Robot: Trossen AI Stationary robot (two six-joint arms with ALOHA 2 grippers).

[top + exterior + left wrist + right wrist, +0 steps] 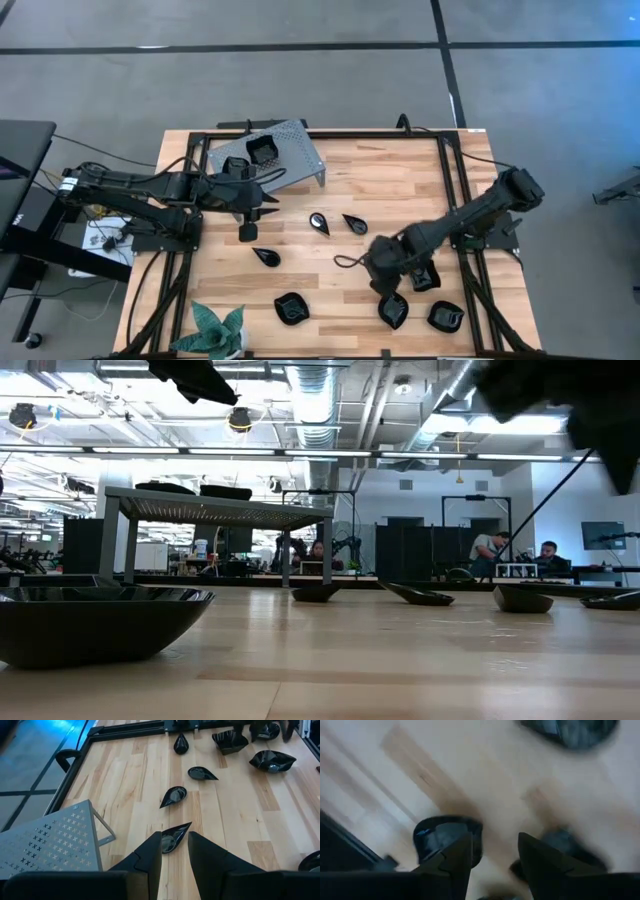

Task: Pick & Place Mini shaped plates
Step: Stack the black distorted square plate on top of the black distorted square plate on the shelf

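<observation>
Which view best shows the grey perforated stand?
High view: most of the grey perforated stand shows, two black plates on top. Left wrist view catches one corner; low view shows it side-on; right wrist view misses it.

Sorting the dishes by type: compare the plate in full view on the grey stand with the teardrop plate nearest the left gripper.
The plate in full view on the stand is squarish with raised sides; the teardrop plate tapers to a point and looks shallower. The first sits up on the perforated stand, the second lies on the wooden table, in front of the open left gripper. Both are small, glossy and black.
</observation>
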